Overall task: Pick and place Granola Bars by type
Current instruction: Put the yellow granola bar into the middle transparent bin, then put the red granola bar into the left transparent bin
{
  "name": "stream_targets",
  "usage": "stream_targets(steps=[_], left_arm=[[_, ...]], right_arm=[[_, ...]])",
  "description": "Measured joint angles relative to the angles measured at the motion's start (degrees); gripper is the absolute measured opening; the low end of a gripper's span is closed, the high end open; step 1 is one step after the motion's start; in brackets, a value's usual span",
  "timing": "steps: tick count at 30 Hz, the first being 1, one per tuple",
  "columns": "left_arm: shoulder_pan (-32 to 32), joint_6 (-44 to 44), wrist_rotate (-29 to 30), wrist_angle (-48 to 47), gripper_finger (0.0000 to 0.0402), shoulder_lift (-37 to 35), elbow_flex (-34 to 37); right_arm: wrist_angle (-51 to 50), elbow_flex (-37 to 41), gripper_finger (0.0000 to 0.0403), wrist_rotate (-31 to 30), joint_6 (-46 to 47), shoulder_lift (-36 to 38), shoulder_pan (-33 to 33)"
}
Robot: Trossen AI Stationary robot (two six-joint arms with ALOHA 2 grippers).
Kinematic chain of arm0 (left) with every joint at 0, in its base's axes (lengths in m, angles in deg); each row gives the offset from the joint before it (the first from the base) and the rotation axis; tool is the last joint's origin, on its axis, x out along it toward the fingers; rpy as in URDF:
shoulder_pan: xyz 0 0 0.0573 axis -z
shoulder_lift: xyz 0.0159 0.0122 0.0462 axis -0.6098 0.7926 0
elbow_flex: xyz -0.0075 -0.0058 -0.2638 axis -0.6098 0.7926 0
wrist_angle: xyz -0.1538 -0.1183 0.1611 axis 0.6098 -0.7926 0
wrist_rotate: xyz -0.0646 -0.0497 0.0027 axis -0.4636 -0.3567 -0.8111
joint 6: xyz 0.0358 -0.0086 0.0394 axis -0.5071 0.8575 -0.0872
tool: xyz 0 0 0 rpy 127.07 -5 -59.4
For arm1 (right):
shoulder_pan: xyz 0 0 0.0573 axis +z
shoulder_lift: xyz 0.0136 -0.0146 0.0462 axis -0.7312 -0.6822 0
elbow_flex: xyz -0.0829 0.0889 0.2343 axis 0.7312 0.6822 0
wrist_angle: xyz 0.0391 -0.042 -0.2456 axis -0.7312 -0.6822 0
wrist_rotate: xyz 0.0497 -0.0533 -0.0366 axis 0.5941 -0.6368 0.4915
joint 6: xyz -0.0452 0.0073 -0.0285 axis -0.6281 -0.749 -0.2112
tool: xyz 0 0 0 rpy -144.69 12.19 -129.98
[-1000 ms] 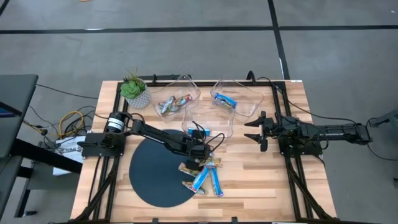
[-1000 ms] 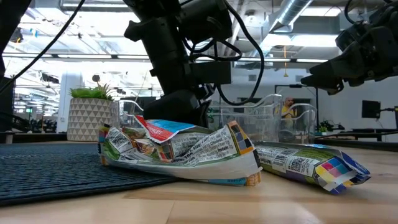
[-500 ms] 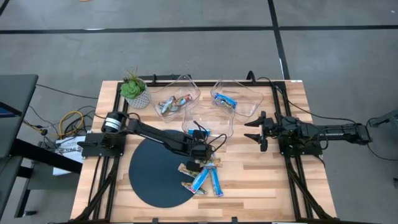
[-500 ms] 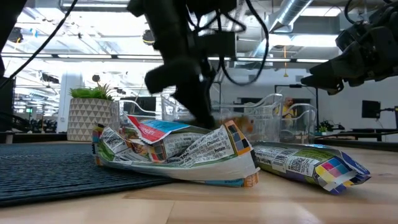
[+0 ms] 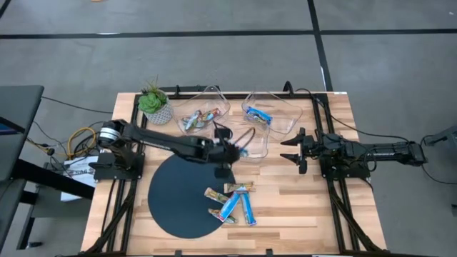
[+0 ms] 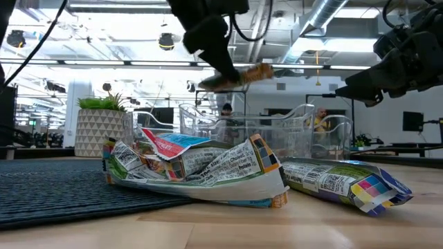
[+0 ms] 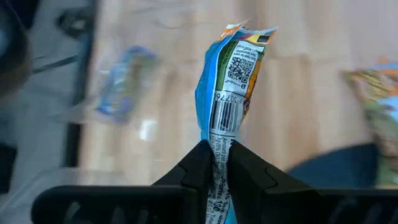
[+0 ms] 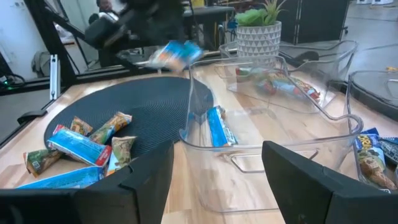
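Several granola bars [image 5: 232, 202] lie in a heap half on the round dark mat [image 5: 178, 193], seen close in the low view as crumpled wrappers [image 6: 201, 169]. My left gripper [image 5: 230, 151] is shut on a blue bar [image 7: 233, 74] and holds it in the air [image 6: 235, 77] beside the middle clear bin [image 5: 251, 140]. That bin holds a blue bar [image 8: 217, 127]. The far-left bin [image 5: 203, 107] holds silver-red bars [image 5: 200, 118], and the far-right bin [image 5: 285, 118] holds a blue one [image 5: 258, 114]. My right gripper [image 5: 293, 150] waits open at the table's right. My left gripper pinches the blue bar between its two fingers at one end of the wrapper [image 7: 219, 149]. The rest of the bar sticks out past the fingertips, its crimped free end [image 7: 249, 37] farthest off. The bar is lifted clear of the table and the heap [image 6: 235, 77].
A potted plant [image 5: 155, 103] stands at the far left corner. The three clear bins crowd the far middle of the table. Bare wood [image 5: 300, 207] lies near and right of the heap. Cables [image 5: 78, 143] hang off the left edge.
My left gripper, shut on a bar, has risen from the heap and moved toward the far edge, up to the middle bin. The bar has come up clear of the heap. The crumpled wrappers left behind shifted slightly toward the left as it came away.
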Motion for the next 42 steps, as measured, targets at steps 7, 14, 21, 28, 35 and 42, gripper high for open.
stream_targets(steps=[7, 14, 21, 28, 35, 42], left_arm=[[-6.7, 0.0, 1.3, 2.2, 0.0041, -1.8, 0.0], [-12.9, 0.0, -7.6, 1.8, 0.0041, -1.6, 1.0], [-13.9, -1.3, -12.4, 2.2, 0.0041, -1.5, 3.1], [-13.9, -1.3, -12.7, 2.8, 0.0083, -1.5, 3.3], [-13.3, -1.2, -12.7, 2.8, 0.0145, -1.5, 3.3], [-8.6, -1.9, -12.7, 4.8, 0.0161, -1.5, 3.3]], right_arm=[[0.0, 0.0, 0.024, 0.0, 0.0, 0.0, 0.0], [0.0, 0.0, 0.024, 0.0, 0.0, 0.0, 0.0], [0.0, 0.0, 0.024, 0.0, 0.0, 0.0, 0.0], [0.0, 0.0, 0.024, 0.0, 0.0, 0.0, 0.0], [0.0, 0.0, 0.024, 0.0, 0.0, 0.0, 0.0], [0.0, 0.0, 0.024, 0.0, 0.0, 0.0, 0.0]])
